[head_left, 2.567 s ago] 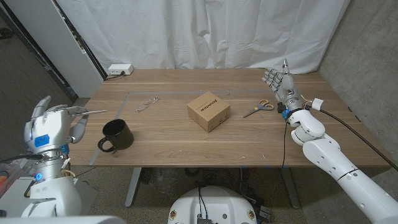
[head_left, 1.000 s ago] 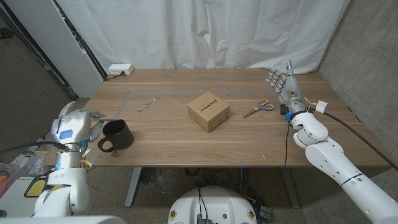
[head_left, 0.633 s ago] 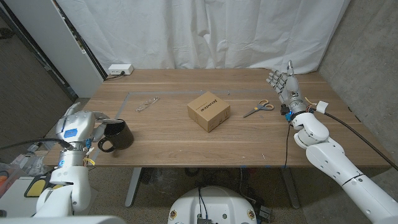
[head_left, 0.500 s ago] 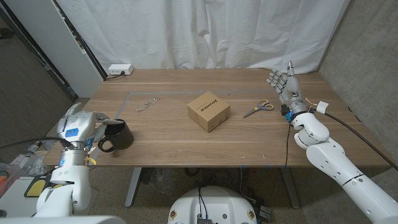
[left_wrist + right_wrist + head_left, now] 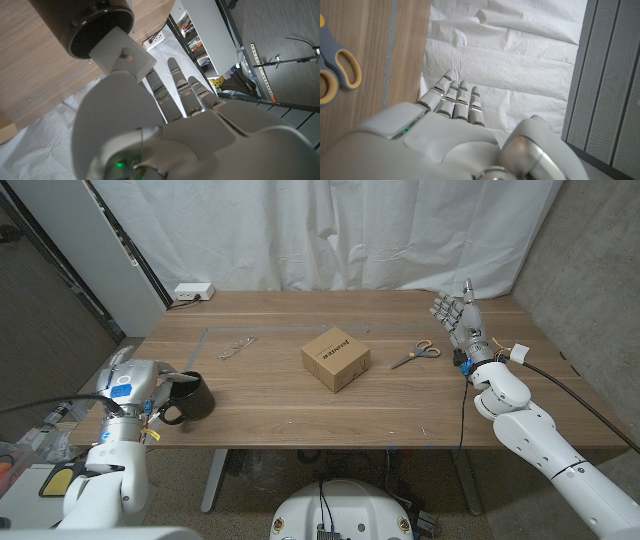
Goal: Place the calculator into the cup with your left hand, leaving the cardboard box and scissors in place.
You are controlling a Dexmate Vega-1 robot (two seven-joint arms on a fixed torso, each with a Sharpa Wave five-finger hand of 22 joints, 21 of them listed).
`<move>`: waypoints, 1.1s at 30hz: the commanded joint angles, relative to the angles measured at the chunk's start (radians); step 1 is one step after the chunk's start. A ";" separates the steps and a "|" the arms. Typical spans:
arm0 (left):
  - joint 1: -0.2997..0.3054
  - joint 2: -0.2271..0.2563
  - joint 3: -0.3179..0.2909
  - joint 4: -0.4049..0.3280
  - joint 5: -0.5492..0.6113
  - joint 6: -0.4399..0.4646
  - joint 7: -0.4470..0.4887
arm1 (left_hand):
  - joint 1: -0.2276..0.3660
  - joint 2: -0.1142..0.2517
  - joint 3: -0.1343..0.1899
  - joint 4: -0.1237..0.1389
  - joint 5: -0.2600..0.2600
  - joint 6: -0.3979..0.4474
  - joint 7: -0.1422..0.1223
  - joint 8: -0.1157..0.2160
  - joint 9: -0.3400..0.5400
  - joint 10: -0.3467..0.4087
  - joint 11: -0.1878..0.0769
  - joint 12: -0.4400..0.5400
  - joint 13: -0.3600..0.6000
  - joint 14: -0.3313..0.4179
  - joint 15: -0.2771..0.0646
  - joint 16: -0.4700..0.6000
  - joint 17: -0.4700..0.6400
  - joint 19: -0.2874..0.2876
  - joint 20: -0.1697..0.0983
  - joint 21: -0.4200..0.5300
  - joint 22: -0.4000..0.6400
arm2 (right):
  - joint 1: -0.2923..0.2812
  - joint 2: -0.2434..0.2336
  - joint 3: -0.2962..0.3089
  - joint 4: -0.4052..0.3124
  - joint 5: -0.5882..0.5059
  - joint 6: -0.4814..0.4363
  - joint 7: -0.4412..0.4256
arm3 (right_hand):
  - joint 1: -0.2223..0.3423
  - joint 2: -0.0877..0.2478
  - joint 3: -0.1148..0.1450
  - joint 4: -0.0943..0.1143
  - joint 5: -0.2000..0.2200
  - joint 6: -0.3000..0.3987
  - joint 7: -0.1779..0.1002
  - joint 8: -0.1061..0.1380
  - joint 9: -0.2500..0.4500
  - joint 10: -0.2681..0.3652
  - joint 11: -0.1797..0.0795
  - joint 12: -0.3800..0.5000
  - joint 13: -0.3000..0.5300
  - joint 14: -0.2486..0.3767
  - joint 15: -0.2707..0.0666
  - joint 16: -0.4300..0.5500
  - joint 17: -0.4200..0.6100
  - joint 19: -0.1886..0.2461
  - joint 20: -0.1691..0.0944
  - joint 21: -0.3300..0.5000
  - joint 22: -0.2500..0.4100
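Tabletop of pale wood carries everything, with the cardboard box sitting near its middle; well off to the robot's left of the box, close to the near edge, stands the black cup; the left hand is pressed up just beside the cup, on the side away from the box; well to the box's other side the right hand stands upright with fingers straight and nothing in them.

From the left wrist view a pale flat slab, which I take for the calculator, sits at the cup's mouth with one end over the dark opening; the left hand's fingers reach out straight past it, and I cannot tell whether it is pinched or already let go; the scissors lie between the box and the right hand, untouched.

Trouble I'd watch for: the cup is near the tabletop's edge, so a nudge from the hand could tip it or push it off; the slab looks broad against the mouth, so it may jam on the rim or lever the cup over if released while leaning; neither risk reaches the box or the scissors.
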 commanded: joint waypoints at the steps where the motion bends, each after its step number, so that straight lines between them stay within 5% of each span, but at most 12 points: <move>1: -0.007 0.048 0.027 0.006 0.023 0.041 -0.056 | 0.003 -0.007 0.020 0.008 0.005 0.147 0.037 0.007 0.026 0.010 0.000 0.006 0.001 -0.007 -0.136 -0.004 0.001 -0.001 -0.054 0.000 0.002 | -0.007 -0.001 0.006 0.001 0.004 -0.001 -0.001 | -0.001 0.010 -0.004 -0.002 0.007 0.006 -0.003 -0.003 0.002 0.005 0.002 -0.002 0.002 0.002 0.003 -0.003 0.002 0.003 0.002 -0.002 0.003; 20: -0.017 0.082 0.048 0.008 0.003 0.063 -0.079 | 0.003 -0.011 0.023 0.009 0.005 0.123 0.034 -0.001 0.026 -0.004 0.002 0.002 0.001 -0.020 -0.137 -0.005 0.002 -0.003 -0.047 0.001 0.003 | -0.011 -0.006 0.012 0.000 0.010 -0.010 -0.001 | 0.000 0.011 -0.005 -0.003 0.007 0.006 -0.003 -0.003 0.002 0.006 0.003 -0.002 0.002 0.002 0.004 -0.003 0.002 0.003 0.003 -0.003 0.003; 33: -0.020 0.106 0.063 0.005 0.003 0.090 -0.097 | 0.022 -0.029 0.033 -0.008 0.015 -0.016 0.032 -0.043 0.038 -0.108 0.003 -0.003 0.005 -0.053 -0.140 -0.006 0.003 -0.012 -0.015 0.003 0.005 | 0.002 -0.002 0.004 0.012 0.010 -0.012 0.003 | 0.000 0.012 -0.006 -0.003 0.007 0.006 -0.003 -0.003 0.002 0.006 0.004 -0.002 0.002 0.002 0.004 -0.003 0.002 0.002 0.002 -0.003 0.003</move>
